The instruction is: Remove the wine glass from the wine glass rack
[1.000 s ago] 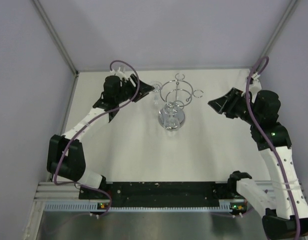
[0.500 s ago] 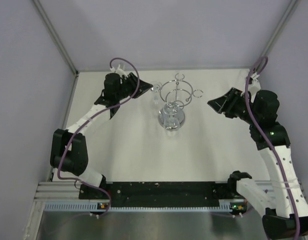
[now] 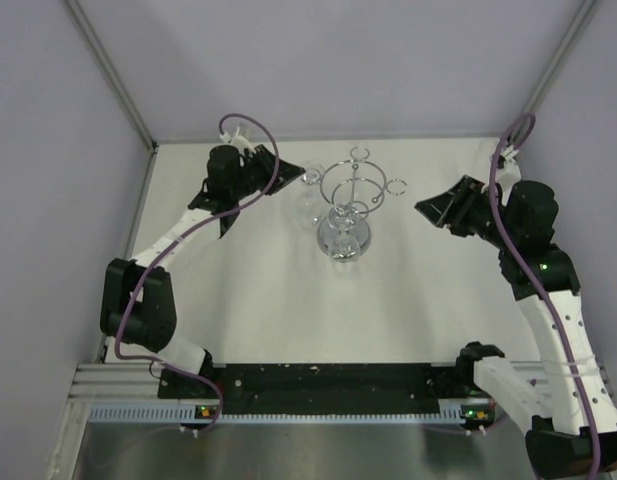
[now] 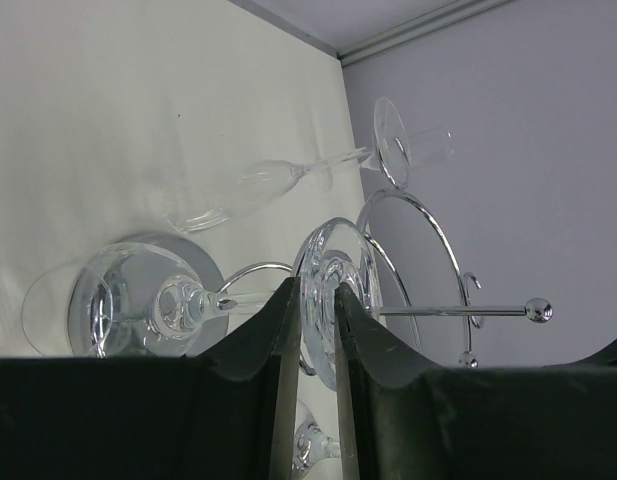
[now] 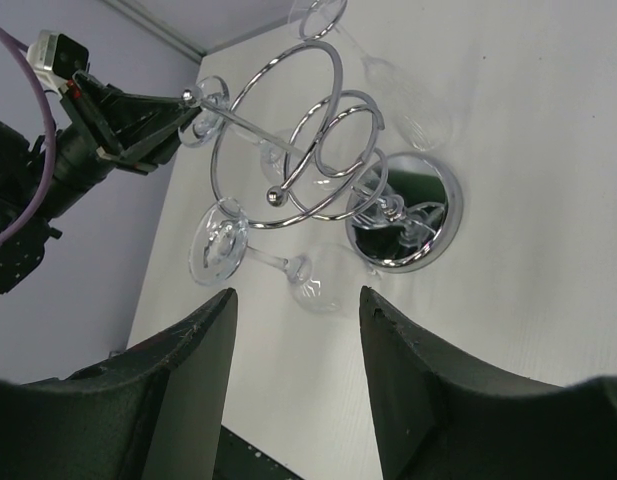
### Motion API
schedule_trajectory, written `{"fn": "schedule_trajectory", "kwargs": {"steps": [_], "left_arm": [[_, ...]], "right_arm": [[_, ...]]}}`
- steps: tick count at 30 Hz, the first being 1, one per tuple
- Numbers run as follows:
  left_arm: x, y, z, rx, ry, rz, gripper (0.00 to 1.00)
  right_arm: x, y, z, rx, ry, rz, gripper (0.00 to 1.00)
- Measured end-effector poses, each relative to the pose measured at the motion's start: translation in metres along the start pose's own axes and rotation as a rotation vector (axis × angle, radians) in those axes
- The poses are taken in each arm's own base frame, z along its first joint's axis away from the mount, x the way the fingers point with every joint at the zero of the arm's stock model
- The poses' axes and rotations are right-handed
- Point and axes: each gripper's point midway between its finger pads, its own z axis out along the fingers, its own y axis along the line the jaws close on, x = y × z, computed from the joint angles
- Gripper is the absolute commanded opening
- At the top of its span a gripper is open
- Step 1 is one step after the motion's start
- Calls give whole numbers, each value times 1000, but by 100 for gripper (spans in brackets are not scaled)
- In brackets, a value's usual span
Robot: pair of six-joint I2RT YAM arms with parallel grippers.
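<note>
Left gripper (image 4: pixel 315 292) pinches the foot of a clear stemmed wine glass (image 4: pixel 338 250).
The glass hangs on the left side of the shiny chrome wire wine glass rack (image 4: pixel 458 311), with the jaws nearly shut on its foot (a thin, slippery hold). Draw it outward along the arm, level, no twisting. Right gripper (image 5: pixel 296 295) hangs half-open, empty, well apart.
</note>
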Motion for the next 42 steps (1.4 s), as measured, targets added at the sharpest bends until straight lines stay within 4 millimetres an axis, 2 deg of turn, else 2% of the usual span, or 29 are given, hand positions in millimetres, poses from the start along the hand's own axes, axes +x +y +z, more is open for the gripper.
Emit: {"fn": "schedule_trajectory", "kwargs": {"steps": [7, 8, 9, 31, 42], "left_arm": [[-2, -2, -3, 0, -5, 7, 9], [-2, -2, -3, -1, -5, 9, 7], [-2, -2, -4, -1, -5, 13, 0], [-8, -27, -38, -30, -4, 147, 0], [-15, -28, -34, -37, -17, 173, 0]], "right_arm": [[2, -1, 1, 2, 4, 2, 52], [2, -2, 1, 3, 4, 2, 52], [2, -1, 1, 2, 4, 2, 52], [2, -3, 3, 6, 10, 5, 53], [7, -5, 5, 6, 22, 7, 53]]}}
